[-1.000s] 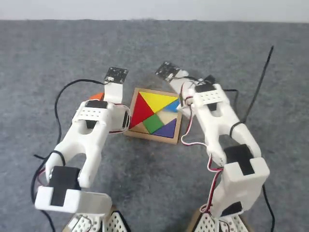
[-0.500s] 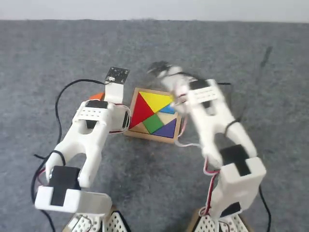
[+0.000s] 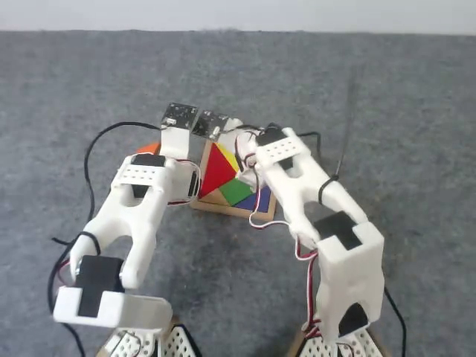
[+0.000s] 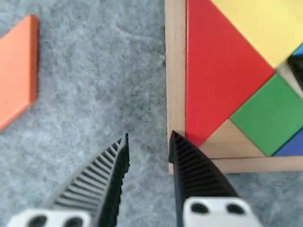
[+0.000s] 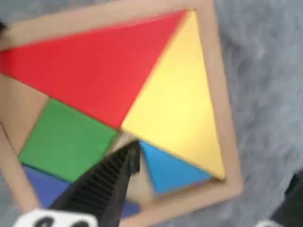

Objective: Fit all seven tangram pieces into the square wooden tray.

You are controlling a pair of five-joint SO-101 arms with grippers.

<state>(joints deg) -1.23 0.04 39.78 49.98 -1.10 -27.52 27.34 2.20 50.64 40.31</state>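
Tray (image 3: 223,209) of wood lies flat near the middle of the grey surface (image 3: 89,82), between the two arms. Inside are a red triangle (image 4: 222,71), a yellow triangle (image 5: 180,99) edge to edge with it, a green square (image 5: 66,142), a small light blue triangle (image 5: 170,170) and a dark blue piece (image 5: 42,187), with bare wood beside the green square. An orange piece (image 4: 16,71) lies on the surface outside the tray, on the left arm's side. The left tool (image 4: 149,142) hangs at the tray's corner by the red triangle, partly open, holding nothing. The right tool (image 5: 130,158) is above the tray's middle beside the light blue triangle; it is wide open.
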